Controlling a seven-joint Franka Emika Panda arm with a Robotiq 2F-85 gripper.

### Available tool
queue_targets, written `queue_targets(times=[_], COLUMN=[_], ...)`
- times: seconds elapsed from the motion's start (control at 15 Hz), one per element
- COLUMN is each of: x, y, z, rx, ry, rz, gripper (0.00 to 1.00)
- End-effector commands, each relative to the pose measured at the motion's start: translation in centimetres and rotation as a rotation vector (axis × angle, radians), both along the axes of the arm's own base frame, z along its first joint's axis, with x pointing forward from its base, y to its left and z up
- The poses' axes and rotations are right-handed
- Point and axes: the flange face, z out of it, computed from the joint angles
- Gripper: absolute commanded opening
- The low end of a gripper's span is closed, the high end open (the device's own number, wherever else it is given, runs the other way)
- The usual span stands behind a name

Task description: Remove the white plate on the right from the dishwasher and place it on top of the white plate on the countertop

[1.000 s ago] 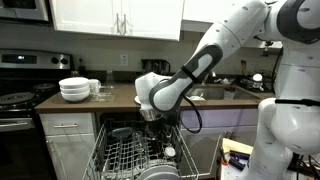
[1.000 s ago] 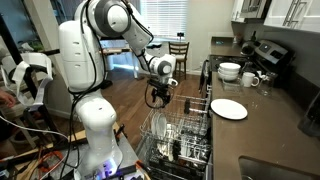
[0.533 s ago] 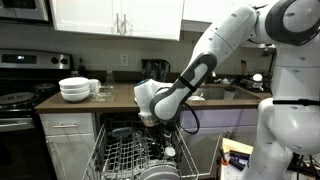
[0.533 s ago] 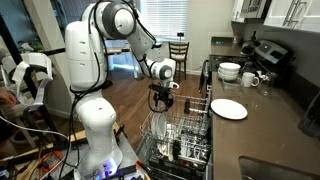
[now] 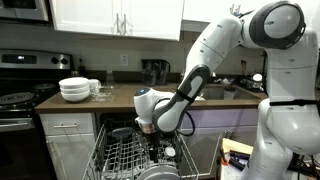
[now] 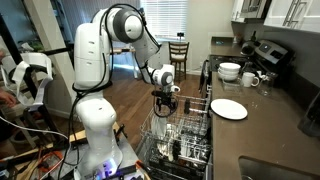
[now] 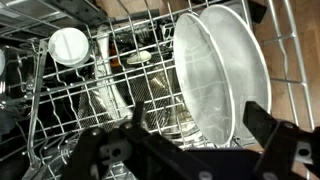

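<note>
In the wrist view the gripper [image 7: 195, 142] fills the 6 o'clock edge. Its two dark fingers [image 7: 290, 135] are spread wide, one at 7 o'clock and one at 4 o'clock, and they close on nothing. Just beyond them, toward 2 o'clock, the upright white plate [image 7: 215, 70] stands on edge in the wire dishwasher rack [image 7: 90, 110]. Its face is turned toward the camera and its lower rim sits down among the tines. No finger touches it. At 10 o'clock in the same rack lies a small white round piece [image 7: 68, 45], well apart from the plate.

In both exterior views the arm [image 5: 200, 70] [image 6: 125, 22] reaches out from its white base, bends at the elbow and drops its wrist straight down. The gripper [image 5: 150, 125] [image 6: 164, 102] points at 6 o'clock, just above the pulled-out rack [image 5: 125, 155] [image 6: 185, 130]. From these views it cannot be told whether the fingertips are already between the tines.

Farther off, in an exterior view, the flat white plate [image 6: 228, 108] lies on the dark countertop [image 6: 260, 135] at 3 o'clock from the gripper, beside the rack. Beyond it, at 1 o'clock, are a stack of white bowls [image 6: 230, 71] and a mug [image 6: 250, 79]. In an exterior view the same bowls [image 5: 74, 90] sit at 10 o'clock from the gripper on the countertop [image 5: 120, 98], with the stove [image 5: 15, 100] at 9 o'clock.
</note>
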Motion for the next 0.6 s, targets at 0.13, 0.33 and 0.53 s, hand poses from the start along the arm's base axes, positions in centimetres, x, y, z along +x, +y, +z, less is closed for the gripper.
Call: queue_targets(times=[0.13,0.33,0.53], x=[1.3,1.6,1.8], y=[-0.3,-0.5,-0.5], z=[-1.1,-1.7,-2.5], rx=[0.056,0.102,0.161], ry=[-0.059,-0.067,-0.054], rz=[0.035,0.046,0.066], gripper=[1.0,1.0,1.0])
